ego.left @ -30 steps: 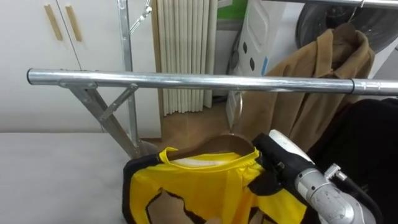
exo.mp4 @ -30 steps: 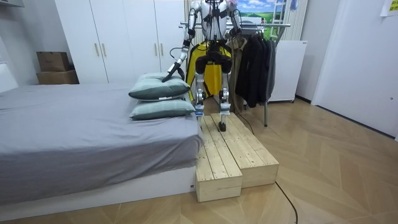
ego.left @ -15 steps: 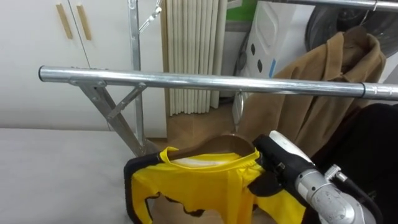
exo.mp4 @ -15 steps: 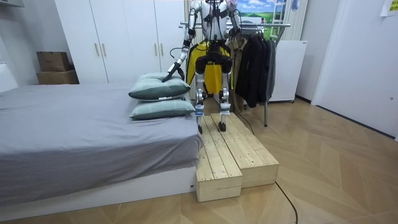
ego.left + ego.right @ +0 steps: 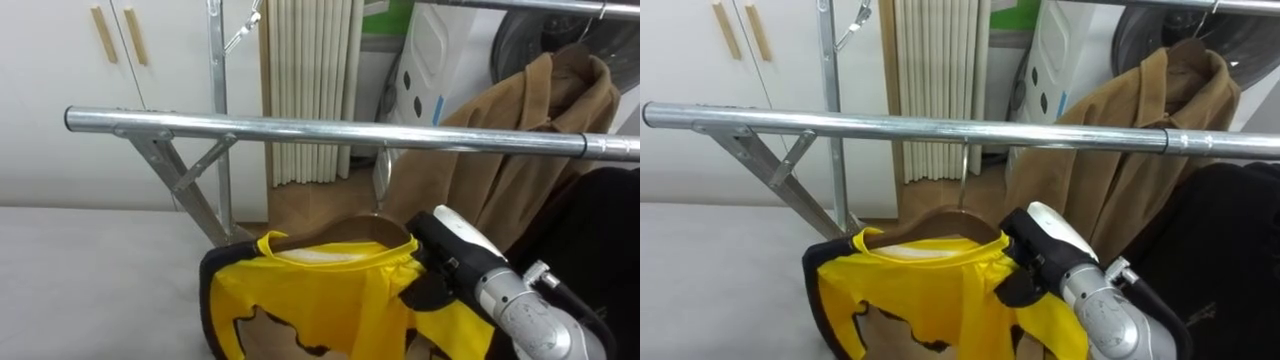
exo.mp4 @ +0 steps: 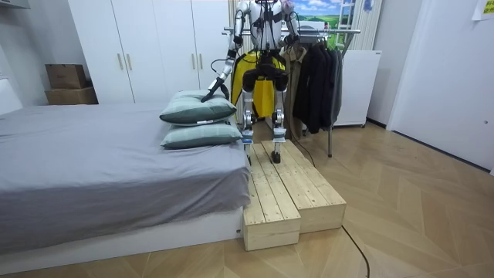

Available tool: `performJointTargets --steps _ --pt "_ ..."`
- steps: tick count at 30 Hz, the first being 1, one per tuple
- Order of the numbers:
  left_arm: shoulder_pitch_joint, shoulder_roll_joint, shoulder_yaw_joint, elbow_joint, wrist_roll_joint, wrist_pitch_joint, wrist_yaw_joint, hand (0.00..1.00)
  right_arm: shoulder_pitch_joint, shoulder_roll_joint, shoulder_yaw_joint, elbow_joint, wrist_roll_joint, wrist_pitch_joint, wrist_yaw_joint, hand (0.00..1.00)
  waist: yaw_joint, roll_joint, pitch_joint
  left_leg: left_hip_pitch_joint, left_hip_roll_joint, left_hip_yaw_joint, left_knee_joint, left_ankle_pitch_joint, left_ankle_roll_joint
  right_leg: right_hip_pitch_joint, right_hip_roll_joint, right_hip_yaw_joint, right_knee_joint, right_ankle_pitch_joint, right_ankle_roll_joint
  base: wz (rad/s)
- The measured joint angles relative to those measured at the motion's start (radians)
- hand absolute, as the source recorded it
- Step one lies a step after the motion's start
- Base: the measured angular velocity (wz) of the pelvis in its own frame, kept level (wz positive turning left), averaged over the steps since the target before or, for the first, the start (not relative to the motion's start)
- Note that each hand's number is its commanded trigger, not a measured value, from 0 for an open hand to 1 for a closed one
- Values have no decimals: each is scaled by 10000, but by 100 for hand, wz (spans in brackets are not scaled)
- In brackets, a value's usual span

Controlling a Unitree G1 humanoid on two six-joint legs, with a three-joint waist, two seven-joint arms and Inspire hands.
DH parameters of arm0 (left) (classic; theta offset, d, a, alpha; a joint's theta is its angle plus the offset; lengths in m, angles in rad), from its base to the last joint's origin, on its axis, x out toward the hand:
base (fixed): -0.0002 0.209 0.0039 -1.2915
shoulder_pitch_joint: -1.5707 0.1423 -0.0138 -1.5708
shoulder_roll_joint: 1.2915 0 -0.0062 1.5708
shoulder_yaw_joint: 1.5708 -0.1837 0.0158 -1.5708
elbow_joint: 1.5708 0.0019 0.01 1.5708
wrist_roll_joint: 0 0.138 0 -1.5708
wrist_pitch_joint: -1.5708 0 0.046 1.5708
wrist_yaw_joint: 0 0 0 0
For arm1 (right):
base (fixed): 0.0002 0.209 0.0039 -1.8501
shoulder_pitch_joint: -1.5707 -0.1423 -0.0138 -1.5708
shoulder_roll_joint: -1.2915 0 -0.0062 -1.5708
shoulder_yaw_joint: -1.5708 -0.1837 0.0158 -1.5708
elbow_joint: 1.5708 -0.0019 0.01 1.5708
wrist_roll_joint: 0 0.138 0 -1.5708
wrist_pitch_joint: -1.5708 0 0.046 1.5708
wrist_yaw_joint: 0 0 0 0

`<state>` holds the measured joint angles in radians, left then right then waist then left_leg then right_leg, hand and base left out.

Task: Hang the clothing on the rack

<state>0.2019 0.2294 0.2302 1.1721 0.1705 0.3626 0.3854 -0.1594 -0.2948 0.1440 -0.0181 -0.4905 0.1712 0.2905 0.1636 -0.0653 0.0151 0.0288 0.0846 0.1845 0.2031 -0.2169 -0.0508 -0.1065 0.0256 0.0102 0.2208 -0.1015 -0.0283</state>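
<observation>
Hanging below steel rail (image 5: 300,130), yellow shirt (image 5: 330,290), right hand (image 5: 450,243) at its shoulder, grasp indiscernible; tan coat (image 5: 520,140) alongside.

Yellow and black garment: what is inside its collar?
A brown wooden hanger shows inside the collar of the yellow and black garment, its metal hook rising to the silver rail. The cloth covers the hanger's arms. The right hand is at its shoulder.

both eye views look from the head, close at the rail (image 5: 330,132); the room view stands far behind, with the rail at 12 o'clock.
</observation>
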Motion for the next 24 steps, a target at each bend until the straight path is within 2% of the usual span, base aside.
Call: performJointTargets --steps 2,5,9,15,24 --pt "11 -18 0 0 -4 -1 51 0 0 -34 -9 -221 -212 -16 -349 100 5 5 -3 21 2 17 0 0 0 10 21 53 4 0 0 -2" --pt "54 -60 0 0 -9 -13 183 0 -44 -35 -114 -473 -778 -305 -966 100 2 11 -6 77 5 21 1 1 2 39 34 85 85 1 -2 0" --pt "85 -84 0 0 -26 -50 258 0 -180 -36 -142 -478 -1076 -375 -1504 100 -44 8 -4 114 -10 40 4 5 5 7 34 137 157 -49 11 -2" --pt "155 -85 0 -3 -27 -113 345 0 -183 -42 -140 -1252 -1393 -496 -1766 100 -159 14 -5 127 -1 15 -58 25 -29 10 66 138 180 -70 4 0" --pt "204 -84 0 -14 -26 -113 360 0 -184 -43 -133 -1368 -1006 -492 -1848 100 -180 4 -10 136 34 22 -131 25 -30 5 108 138 160 -54 -20 0"
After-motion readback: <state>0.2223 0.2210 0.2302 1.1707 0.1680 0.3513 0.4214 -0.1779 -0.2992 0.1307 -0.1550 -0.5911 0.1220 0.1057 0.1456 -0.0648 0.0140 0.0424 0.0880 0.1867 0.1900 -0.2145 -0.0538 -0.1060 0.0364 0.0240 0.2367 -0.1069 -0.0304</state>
